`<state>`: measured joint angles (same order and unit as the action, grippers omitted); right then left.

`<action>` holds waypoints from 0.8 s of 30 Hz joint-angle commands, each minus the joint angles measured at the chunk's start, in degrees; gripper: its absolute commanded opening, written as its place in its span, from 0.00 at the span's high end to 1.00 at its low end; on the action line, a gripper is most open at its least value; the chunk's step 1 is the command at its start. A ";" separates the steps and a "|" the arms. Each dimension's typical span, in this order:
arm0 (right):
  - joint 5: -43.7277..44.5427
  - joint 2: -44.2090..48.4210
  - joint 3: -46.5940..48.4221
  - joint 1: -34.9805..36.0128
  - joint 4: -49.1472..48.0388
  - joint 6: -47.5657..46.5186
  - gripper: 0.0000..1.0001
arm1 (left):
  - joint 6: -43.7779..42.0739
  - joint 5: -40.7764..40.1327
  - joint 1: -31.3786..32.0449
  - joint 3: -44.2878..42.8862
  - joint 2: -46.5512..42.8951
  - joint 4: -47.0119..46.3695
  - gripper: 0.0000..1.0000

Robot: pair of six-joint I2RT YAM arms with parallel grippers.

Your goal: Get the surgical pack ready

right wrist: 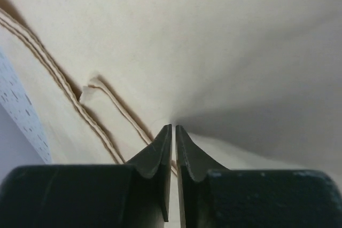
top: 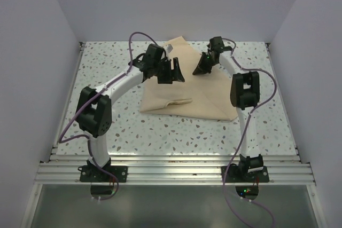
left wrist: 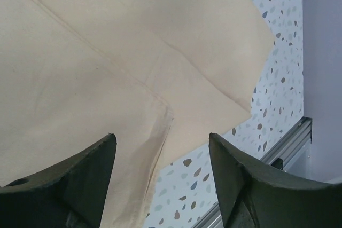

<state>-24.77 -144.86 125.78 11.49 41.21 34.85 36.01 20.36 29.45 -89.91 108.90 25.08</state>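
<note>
Surgical pack, top view: folded beige bundle on the table; soft, light, probably slippy. Left wrist: left gripper jaws spread, empty, above a hemmed corner, likeliest hold. Right wrist: right gripper clamped, empty, just above the cloth.

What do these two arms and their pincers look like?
The left arm and right arm are white tubes with chunky black joints, a purple cable looping along each. The left gripper and right gripper are black, each with two wedge-shaped fingers.
</note>
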 commanded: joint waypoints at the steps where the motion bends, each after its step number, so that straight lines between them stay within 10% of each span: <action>1: 2.09 8.17 0.35 -0.59 3.96 -3.03 0.89 | -3.04 -2.23 0.08 -3.34 -2.02 -1.71 0.26; 7: -1.93 10.47 1.49 -1.20 8.18 -4.79 0.52 | -5.33 -5.41 -2.29 1.65 -7.12 2.95 0.30; 19: -13.71 35.16 -37.08 1.26 -2.27 2.41 0.01 | -9.82 -10.61 -10.54 14.05 -15.47 7.98 0.33; 24: -14.86 42.45 -52.89 2.31 -17.37 15.75 0.01 | -9.64 -7.54 -11.17 18.97 -17.76 6.30 0.39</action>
<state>-36.86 -107.37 78.96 13.19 34.68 40.88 27.81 10.57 18.00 -72.73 94.21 32.27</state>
